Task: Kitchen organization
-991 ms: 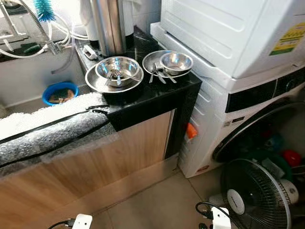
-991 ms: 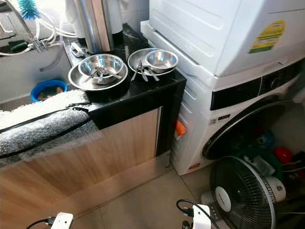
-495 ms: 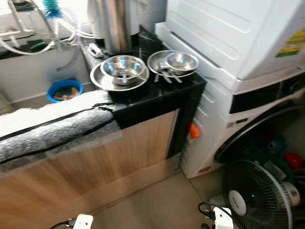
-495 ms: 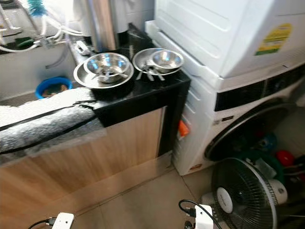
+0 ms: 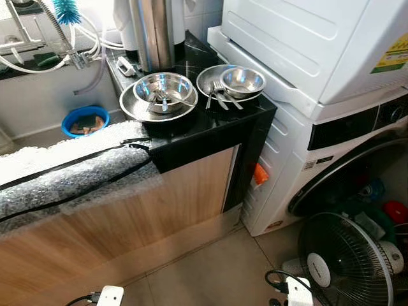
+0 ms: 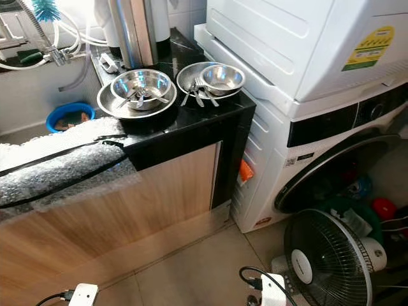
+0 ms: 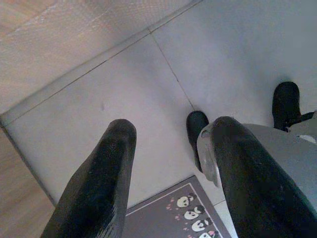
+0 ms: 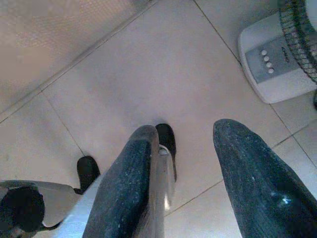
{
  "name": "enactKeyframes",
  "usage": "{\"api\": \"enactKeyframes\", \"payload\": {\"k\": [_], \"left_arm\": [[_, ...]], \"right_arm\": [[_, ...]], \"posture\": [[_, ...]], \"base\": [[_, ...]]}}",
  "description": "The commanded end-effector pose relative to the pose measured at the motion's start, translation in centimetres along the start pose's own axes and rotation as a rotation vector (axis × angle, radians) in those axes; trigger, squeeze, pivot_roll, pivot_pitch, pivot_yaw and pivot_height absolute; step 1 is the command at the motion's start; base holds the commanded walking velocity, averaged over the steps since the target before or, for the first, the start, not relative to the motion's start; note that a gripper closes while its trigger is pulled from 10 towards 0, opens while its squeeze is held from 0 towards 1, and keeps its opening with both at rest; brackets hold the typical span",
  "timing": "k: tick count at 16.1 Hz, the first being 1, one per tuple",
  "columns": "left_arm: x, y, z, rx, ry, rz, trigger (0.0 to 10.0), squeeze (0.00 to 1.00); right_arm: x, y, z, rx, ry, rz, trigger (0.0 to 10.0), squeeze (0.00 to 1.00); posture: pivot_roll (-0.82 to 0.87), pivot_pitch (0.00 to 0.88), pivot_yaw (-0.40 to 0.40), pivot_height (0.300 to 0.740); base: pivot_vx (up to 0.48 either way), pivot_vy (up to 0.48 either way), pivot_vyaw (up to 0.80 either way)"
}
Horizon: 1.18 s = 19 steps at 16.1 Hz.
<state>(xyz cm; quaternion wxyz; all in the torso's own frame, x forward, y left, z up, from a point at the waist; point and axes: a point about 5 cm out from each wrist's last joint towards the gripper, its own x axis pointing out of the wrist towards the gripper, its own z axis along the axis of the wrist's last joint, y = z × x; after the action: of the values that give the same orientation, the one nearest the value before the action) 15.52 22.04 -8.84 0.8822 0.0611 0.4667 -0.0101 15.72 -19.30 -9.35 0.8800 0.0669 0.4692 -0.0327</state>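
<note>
Looking down at a glossy black stone desk point(image 5: 210, 124) beside a white front-loading washing machine point(image 5: 331, 127); two sets of shiny steel dishes sit on it, side by side; the left bowl point(image 5: 162, 88) rests in a wide round plate point(image 5: 137, 108) and holds cutlery; the right bowl point(image 5: 243, 81) sits in a second plate point(image 5: 209, 81) with forks point(image 5: 217, 97) beside it; a tall brushed-metal cylinder point(image 5: 152, 32) stands behind them; clear bubble wrap point(image 5: 70, 169) with black tape covers the desk's left stretch over pale wood-grain cabinet fronts point(image 5: 127, 223); a blue round tub point(image 5: 83, 121) lies in the sink; a yellow sticker point(image 5: 390, 60) on the machine is too small to read; a black wire-caged fan point(image 5: 347, 261) stands on pale floor tiles point(image 5: 217, 274); the left gripper point(image 7: 171, 148) hangs over the floor, its matte black fingers apart, a grey mat with panda faces point(image 7: 190, 215) below; the right gripper point(image 8: 185, 148) hangs likewise, fingers apart, near the fan's white button base point(image 8: 270, 64).
</note>
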Motion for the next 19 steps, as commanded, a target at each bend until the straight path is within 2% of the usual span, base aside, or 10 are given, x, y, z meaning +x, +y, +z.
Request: {"api": "enactKeyframes", "payload": {"k": [1,6,19], "left_arm": [[-0.19,0.13,-0.86,-0.009,0.033,0.001,10.0,0.00],[-0.20,0.15,-0.88,-0.007,0.033,-0.003,10.0,0.00],[-0.22,0.18,-0.90,-0.013,0.030,-0.005,10.0,0.00]], "right_arm": [[-0.12,-0.09,-0.61,0.012,0.020,-0.002,10.0,0.00],[-0.14,-0.13,-0.65,0.003,0.019,-0.009,10.0,0.00],[-0.03,0.18,-0.31,0.002,0.002,-0.002,10.0,0.00]], "posture": [[0.08,0.082,0.001,0.740],[0.08,0.082,0.002,0.740],[0.08,0.084,0.004,0.740]], "base": [[0.000,0.277,0.00],[0.000,0.266,0.00],[0.000,0.000,0.00]]}}
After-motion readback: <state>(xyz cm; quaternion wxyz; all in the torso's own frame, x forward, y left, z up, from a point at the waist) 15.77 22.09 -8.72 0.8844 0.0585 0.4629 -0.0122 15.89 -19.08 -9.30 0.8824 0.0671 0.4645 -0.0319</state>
